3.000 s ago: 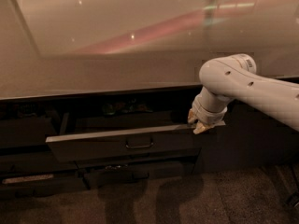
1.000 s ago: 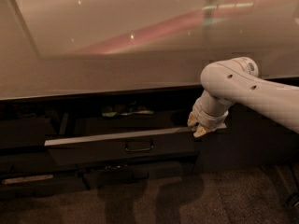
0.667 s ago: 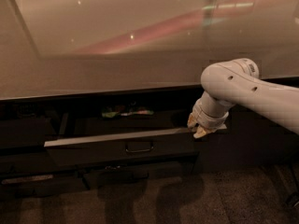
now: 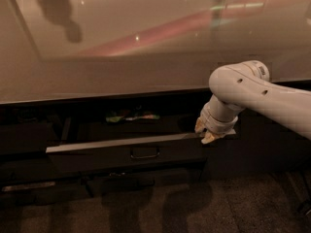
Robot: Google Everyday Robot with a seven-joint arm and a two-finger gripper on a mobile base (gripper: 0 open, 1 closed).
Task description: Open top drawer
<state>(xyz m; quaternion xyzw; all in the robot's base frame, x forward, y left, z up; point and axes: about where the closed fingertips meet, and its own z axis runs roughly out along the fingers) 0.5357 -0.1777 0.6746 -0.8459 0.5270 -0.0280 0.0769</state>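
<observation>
Grey drawers, Ana: how many do you count?

One that stands open, Tom, the top drawer [image 4: 121, 152], directly under the front edge of the counter [image 4: 146, 57]. Below it there are more dark fronts, but they are too dark for me to count.

And handles?

One, a small dark bar handle [image 4: 144, 153] in the middle of the drawer front. I count also one arm [image 4: 262, 93] and one gripper [image 4: 208, 134].

How does the drawer look?

Wide and shallow. Its front is long, flat and dark grey, and the top edge of the front catches the light as a pale line. The front sits forward of the counter's edge, so one can see inside. Some small coloured things [image 4: 131, 115] lie at the back of the drawer; what they are, I cannot say.

And the arm?

White, and it comes in from the right edge of the view. It runs to a round joint in front of the counter's edge, then bends down and a little left to the wrist.

Where is the gripper?

At the right end of the drawer front, on its top edge, well apart from the handle. If it is open or closed, I cannot tell.
</observation>
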